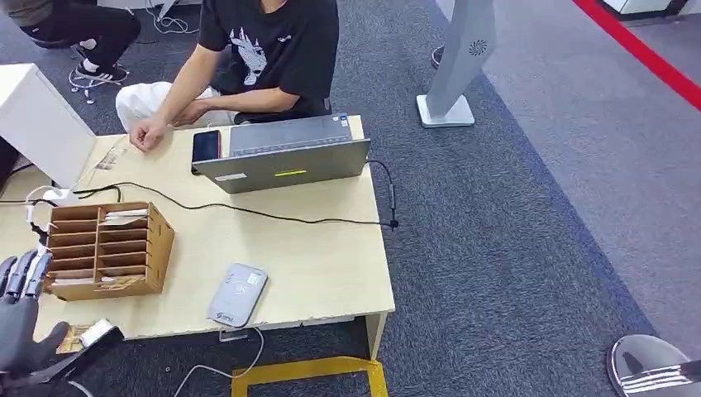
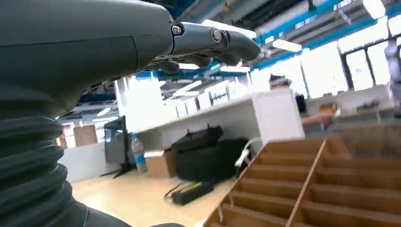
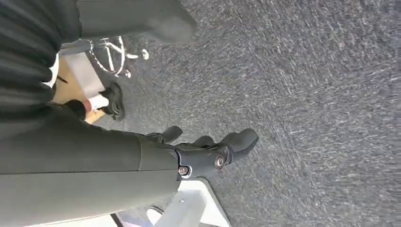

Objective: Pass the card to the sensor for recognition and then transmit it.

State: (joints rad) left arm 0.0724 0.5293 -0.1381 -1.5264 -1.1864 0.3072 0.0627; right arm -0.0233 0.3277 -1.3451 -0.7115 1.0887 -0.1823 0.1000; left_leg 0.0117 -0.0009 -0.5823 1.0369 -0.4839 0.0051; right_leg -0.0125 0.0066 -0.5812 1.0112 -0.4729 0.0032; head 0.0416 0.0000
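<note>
A wooden slotted organizer (image 1: 103, 248) stands on the left of the light wooden table (image 1: 331, 265); white cards (image 1: 126, 217) lie in its upper slots. The grey card sensor (image 1: 237, 295) lies flat near the table's front edge, right of the organizer. My left hand (image 1: 21, 314) hovers just left of the organizer, fingers apart and holding nothing; in the left wrist view its fingers (image 2: 208, 42) reach above the organizer (image 2: 321, 184). My right hand (image 3: 208, 153) hangs over the grey carpet, loosely bent and empty; the silver right arm (image 1: 657, 368) is far right of the table.
A person sits at the far side, a hand (image 1: 147, 132) resting on the table. A grey laptop (image 1: 281, 153) and a phone (image 1: 207, 146) lie there, a black cable (image 1: 273, 217) crosses the middle, and a white box (image 1: 37, 120) stands at the back left. A grey stand (image 1: 450, 74) is on the carpet.
</note>
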